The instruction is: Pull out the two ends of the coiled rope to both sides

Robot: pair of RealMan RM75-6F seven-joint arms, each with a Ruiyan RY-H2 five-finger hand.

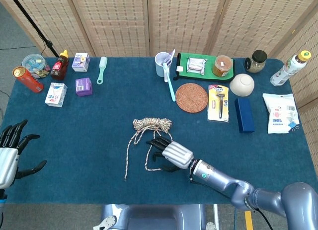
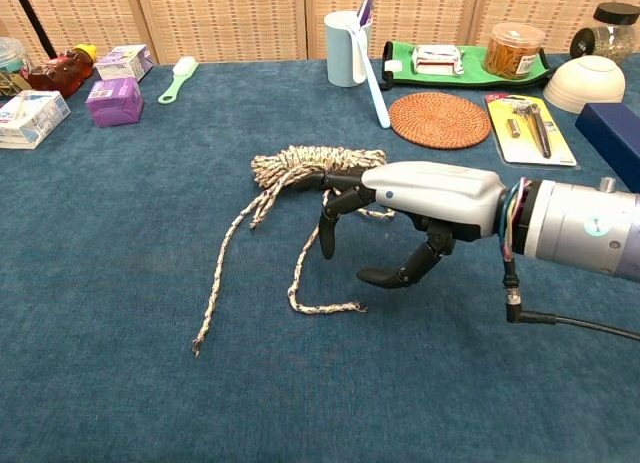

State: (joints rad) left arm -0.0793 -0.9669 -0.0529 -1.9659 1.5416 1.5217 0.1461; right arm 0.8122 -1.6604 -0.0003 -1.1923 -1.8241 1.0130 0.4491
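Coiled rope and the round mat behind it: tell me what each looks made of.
Coiled rope: twisted fibre, likely cotton or a synthetic blend; matte, speckled cream with coloured flecks, ends frayed.
Round mat: woven rattan or similar plant fibre, judging by its concentric rings; matte reddish brown.

A matt, napped dark blue cloth table cover [image 2: 120, 383] is seen under a rough, twisted beige-and-brown fibre rope [image 2: 300, 168]. The right hand [image 2: 400, 208] is cased in smooth, satin silver metal or plastic, which cannot be told apart, with matt black fingers [image 2: 328, 228], and the left hand [image 1: 10, 158] is finished alike. A coarse round woven rattan coaster [image 2: 438, 120] is laid near a glossy cream bowl [image 2: 585, 83] and a smooth pale blue plastic cup [image 2: 345, 48].
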